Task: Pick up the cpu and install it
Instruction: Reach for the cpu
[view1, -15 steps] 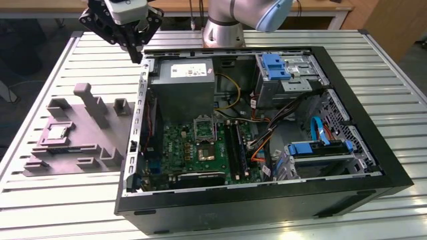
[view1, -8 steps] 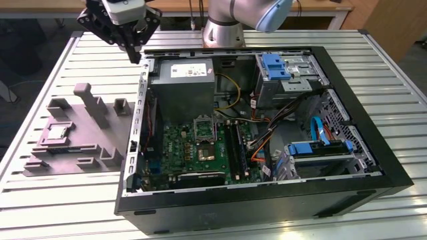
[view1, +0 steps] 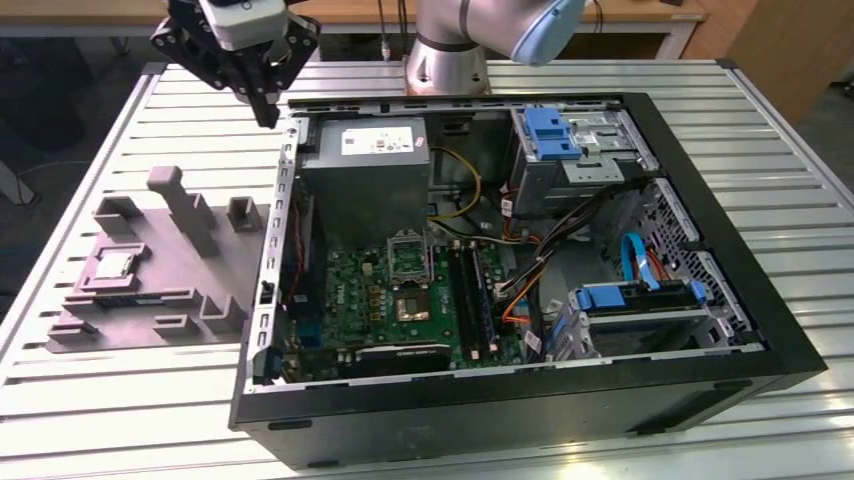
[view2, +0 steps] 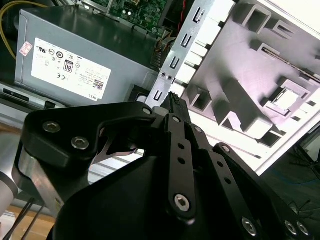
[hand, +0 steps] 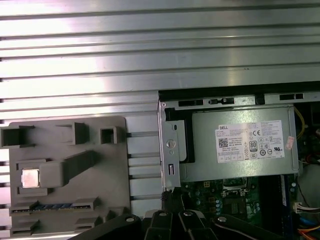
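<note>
The cpu (view1: 114, 264) is a small silver square lying in a recess of the grey holder (view1: 187, 280) on the table, at the exterior view's left. It also shows in both wrist views, as the cpu (hand: 31, 178) and the cpu (view2: 287, 100). My gripper (view1: 271, 115) hangs in the air above the table beside the far left corner of the computer case (view1: 534, 400), well away from the chip. Its fingers (view2: 173, 100) are shut together with nothing between them. Inside the case, the socket (view1: 411, 300) on the green motherboard (view1: 360, 310) sits with its frame (view1: 406, 258) lifted.
A big grey power supply box (view1: 363, 175) with a white label fills the case's far left part. Drive cages with blue clips (view1: 554, 135), cables and an orange lead (view1: 514, 305) crowd the case's right half. The arm's base (view1: 447, 60) stands behind the case.
</note>
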